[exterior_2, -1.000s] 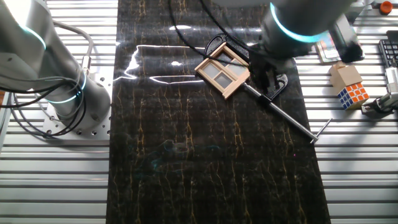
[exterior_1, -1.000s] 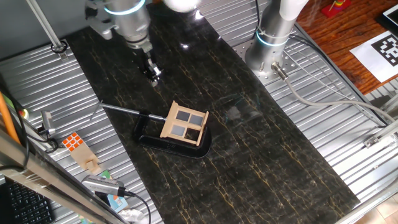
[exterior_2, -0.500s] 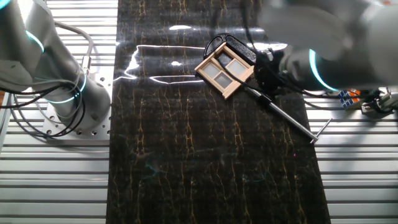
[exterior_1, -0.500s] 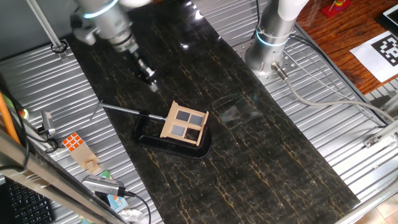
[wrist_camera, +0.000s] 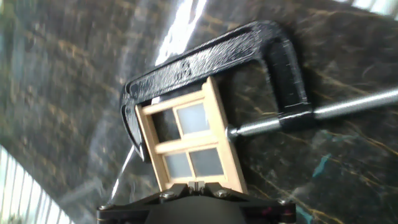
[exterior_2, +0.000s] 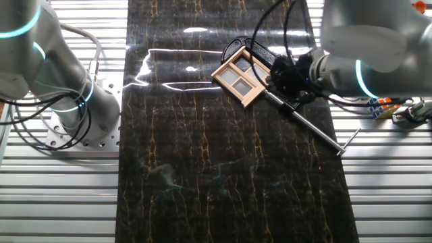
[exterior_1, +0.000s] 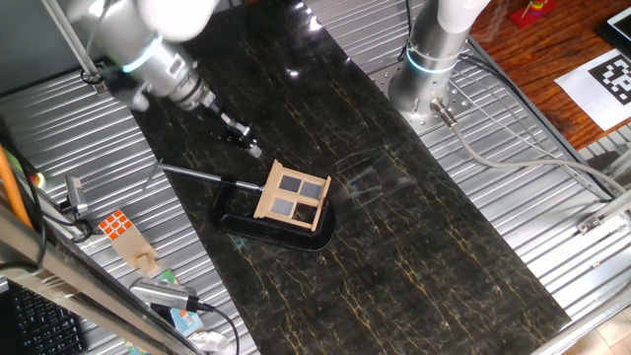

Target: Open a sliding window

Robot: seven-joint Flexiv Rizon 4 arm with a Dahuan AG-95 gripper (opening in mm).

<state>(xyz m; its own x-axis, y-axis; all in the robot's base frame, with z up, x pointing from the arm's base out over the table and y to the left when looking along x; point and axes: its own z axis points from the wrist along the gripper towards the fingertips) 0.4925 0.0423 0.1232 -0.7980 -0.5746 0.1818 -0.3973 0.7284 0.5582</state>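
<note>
The sliding window (exterior_1: 293, 197) is a small tan wooden frame with four greyish panes, held on the dark table by a black clamp (exterior_1: 266, 225) with a metal rod (exterior_1: 197, 174). My gripper (exterior_1: 251, 146) hangs tilted just to the upper left of the window, fingers together and holding nothing. In the other fixed view the gripper (exterior_2: 275, 74) sits right beside the window (exterior_2: 241, 76), above the clamp's rod (exterior_2: 314, 128). In the hand view the window (wrist_camera: 189, 143) lies straight ahead of the shut fingertips (wrist_camera: 196, 185), with the clamp (wrist_camera: 211, 53) arching behind it.
A second arm's base (exterior_1: 434, 59) stands at the table's far side, also seen in the other fixed view (exterior_2: 67, 101). A Rubik's cube (exterior_1: 115, 224) and small tools lie on the ribbed metal left of the dark mat. Cables trail on the right.
The arm has swung over to the left side, tilted, and brought the gripper down closer to the window's edge. The window and clamp have not moved.
</note>
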